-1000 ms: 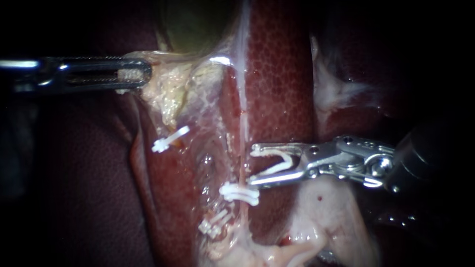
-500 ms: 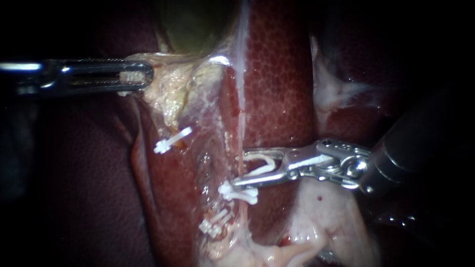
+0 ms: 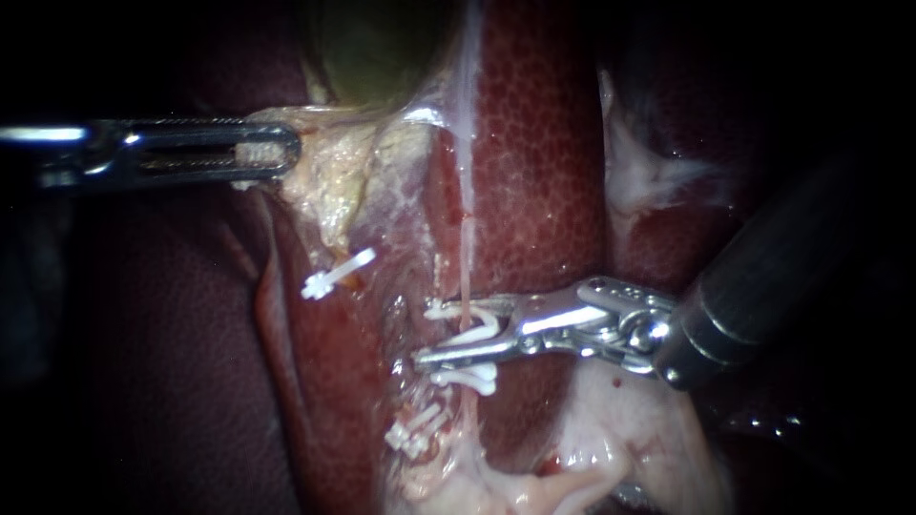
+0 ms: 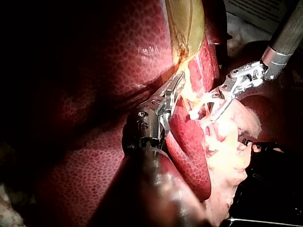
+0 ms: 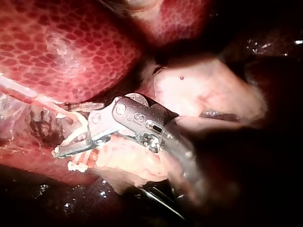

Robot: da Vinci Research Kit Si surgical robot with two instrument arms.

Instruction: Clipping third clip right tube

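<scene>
Liver is filling the background. Left instrument is clamping pale tissue. Right instrument is gripping a white clip, straddling the right tube just above a seated clip; squeezing it closed is seemingly remaining.

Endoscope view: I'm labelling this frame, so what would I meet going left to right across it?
Left instrument gripping pale tissue → lone clip → right instrument holding an open clip astride the right tube → white tissue patch.
</scene>
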